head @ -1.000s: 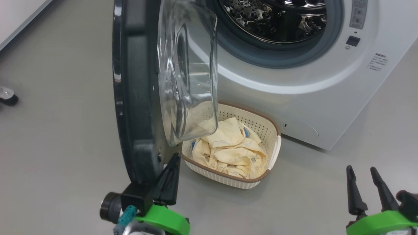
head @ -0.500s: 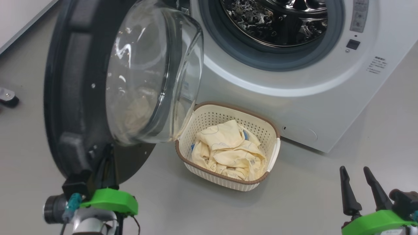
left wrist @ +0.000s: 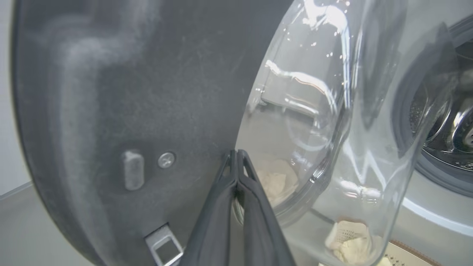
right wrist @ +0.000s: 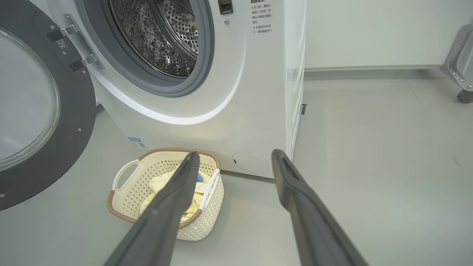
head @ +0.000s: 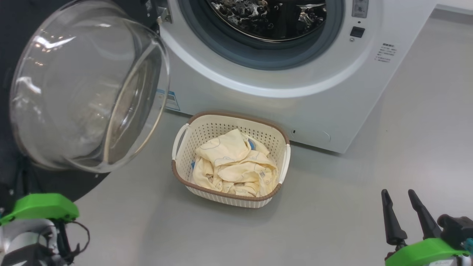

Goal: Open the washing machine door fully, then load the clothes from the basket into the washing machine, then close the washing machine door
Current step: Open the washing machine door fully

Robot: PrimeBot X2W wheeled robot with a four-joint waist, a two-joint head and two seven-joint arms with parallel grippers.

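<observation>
The washing machine door [head: 74, 92] is swung wide to the left, its glass porthole bulging toward me. My left gripper [left wrist: 236, 153] is shut and empty, its tips at the door's [left wrist: 129, 92] dark inner face beside the glass. The washing machine [head: 295, 99] shows its open steel drum [right wrist: 159, 37]. The cream basket [head: 177, 173] sits on the floor in front of it and holds the pale yellow clothes [head: 232, 162]. My right gripper [head: 397, 194] hovers open and empty at the lower right, well clear of the basket [right wrist: 122, 207].
My left arm's green wrist mount [head: 40, 207] sits low under the door. Bare grey floor [right wrist: 369, 166] stretches right of the machine. A metal frame on a caster [right wrist: 462, 62] stands by the far wall.
The door has swung much further open to the left, with my left gripper following it. The head view has shifted too. My right gripper holds its place, still open.
</observation>
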